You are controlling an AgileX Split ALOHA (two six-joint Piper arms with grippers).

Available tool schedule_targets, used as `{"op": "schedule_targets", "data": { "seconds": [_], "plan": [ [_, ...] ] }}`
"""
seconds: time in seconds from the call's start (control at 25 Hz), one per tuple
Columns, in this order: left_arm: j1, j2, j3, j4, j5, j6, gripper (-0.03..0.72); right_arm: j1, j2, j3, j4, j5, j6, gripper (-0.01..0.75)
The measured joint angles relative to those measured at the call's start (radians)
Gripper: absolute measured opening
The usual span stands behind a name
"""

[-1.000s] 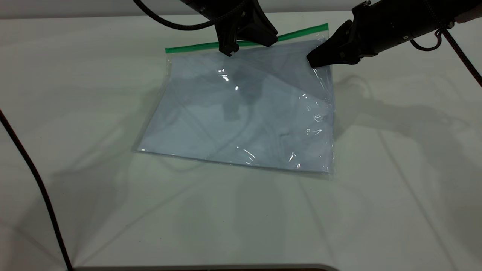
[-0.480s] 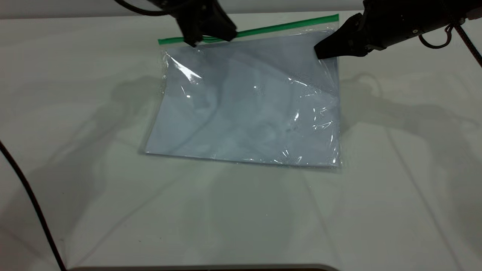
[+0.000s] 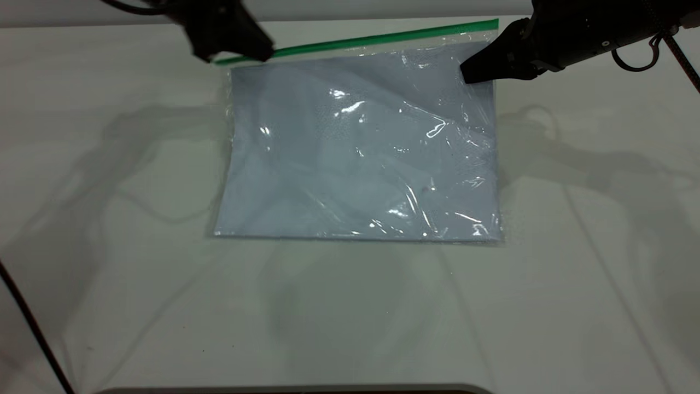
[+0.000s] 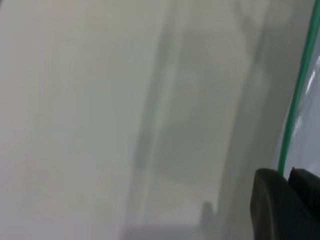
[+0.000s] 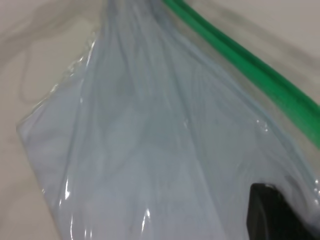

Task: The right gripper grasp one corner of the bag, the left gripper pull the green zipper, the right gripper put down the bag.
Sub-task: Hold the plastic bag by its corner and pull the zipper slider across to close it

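The bag (image 3: 355, 148) is a clear pouch with a light blue sheet inside, lying on the white table. Its green zipper (image 3: 372, 39) runs along the far edge. My right gripper (image 3: 471, 74) is shut on the bag's far right corner and holds it slightly raised. My left gripper (image 3: 235, 53) is at the zipper's far left end, shut on the strip. The left wrist view shows the zipper (image 4: 297, 95) running into the closed fingers (image 4: 272, 200). The right wrist view shows the bag (image 5: 140, 150), the zipper (image 5: 250, 65) and one finger (image 5: 270, 215) on the plastic.
The white table (image 3: 350, 317) spreads wide in front of the bag and to both sides. A black cable (image 3: 33, 323) crosses the near left corner. The right arm's cable (image 3: 686, 60) hangs at the far right.
My left gripper has slid left along the green zipper from near its middle to its left end. The bag has stretched flatter and shifted slightly. The right gripper has kept its hold on the corner.
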Motion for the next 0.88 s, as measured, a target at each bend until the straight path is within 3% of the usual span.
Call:
{"op": "schedule_targets", "data": {
  "seconds": [0.64, 0.76, 0.88],
  "plan": [
    [0.047, 0.000, 0.000, 0.196, 0.070, -0.224, 0.071, -0.001, 0.000, 0.000, -0.004, -0.031, 0.041, 0.035],
    [0.049, 0.000, 0.000, 0.215, 0.063, -0.280, 0.122, -0.001, 0.000, 0.000, -0.007, -0.053, 0.045, 0.036],
    [0.061, 0.000, 0.000, 0.230, 0.057, -0.341, 0.242, -0.012, 0.000, 0.000, -0.004, -0.094, 0.049, 0.037]
  ]
}}
